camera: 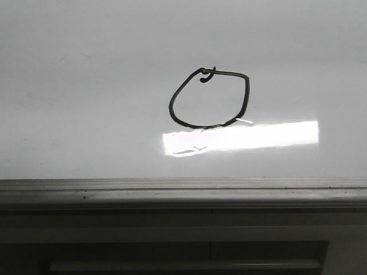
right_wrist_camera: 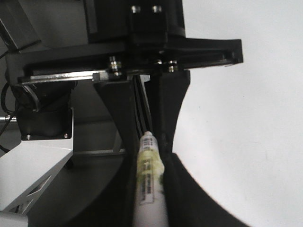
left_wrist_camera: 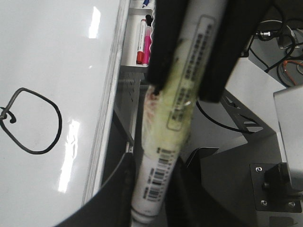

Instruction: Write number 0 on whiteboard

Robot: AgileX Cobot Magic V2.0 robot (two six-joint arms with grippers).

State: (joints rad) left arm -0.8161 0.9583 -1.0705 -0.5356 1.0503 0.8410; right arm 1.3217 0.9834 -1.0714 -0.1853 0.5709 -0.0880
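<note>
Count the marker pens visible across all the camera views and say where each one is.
At least 4. One marker sits clamped in the left gripper. One red-capped and one pink marker lie in the tray beside the whiteboard, with a blue-tipped one partly cropped. The pen in the right wrist view may be the same held marker.

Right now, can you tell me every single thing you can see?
number 0: one, black, on the whiteboard
whiteboard: one, glossy white, ahead
light reflection: one, bright, under the 0
edge strip: one, grey, along the board's edge
spare markers: at least two, red and pink, beside the board
left marker: one, white and yellowish, in left tool
right marker: one, same colours, in right tool
left tool: one, black, shut
right tool: one, black, shut
</note>
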